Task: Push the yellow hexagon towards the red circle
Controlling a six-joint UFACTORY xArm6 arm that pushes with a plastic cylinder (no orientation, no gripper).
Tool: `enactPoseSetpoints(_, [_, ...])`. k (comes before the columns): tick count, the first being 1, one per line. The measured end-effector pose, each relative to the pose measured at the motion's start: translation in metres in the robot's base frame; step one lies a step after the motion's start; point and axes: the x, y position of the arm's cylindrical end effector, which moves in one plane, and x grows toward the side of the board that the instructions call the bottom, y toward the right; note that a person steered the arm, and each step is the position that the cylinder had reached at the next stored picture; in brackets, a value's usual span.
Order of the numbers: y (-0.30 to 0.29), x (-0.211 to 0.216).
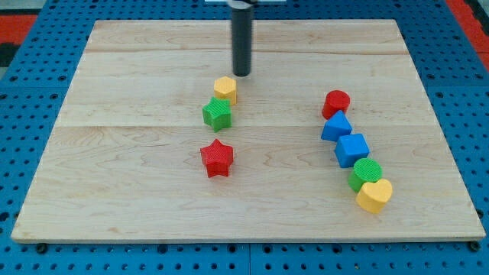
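The yellow hexagon [225, 88] sits near the board's middle, touching the green star [217, 114] just below it. The red circle [336, 102] stands to the view's right, at the top of a column of blocks. My tip [241, 75] is a dark rod end just above and slightly right of the yellow hexagon, close to it, with a small gap.
A red star [217, 159] lies below the green star. Below the red circle run a blue triangle-like block [336, 127], a blue cube-like block [352, 149], a green circle [366, 173] and a yellow heart [374, 195]. The wooden board [137, 214] lies on a blue pegboard.
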Motion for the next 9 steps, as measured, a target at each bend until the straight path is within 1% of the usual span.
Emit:
enactPoseSetpoints(1, [-0.03, 0.001])
enactPoseSetpoints(2, [-0.033, 0.025])
enactPoseSetpoints(3, [-0.033, 0.031])
enactPoseSetpoints(6, [-0.034, 0.089])
enactPoseSetpoints(7, [-0.034, 0.094])
enactPoseSetpoints(8, [-0.032, 0.075])
enactPoseSetpoints(9, [-0.007, 0.073])
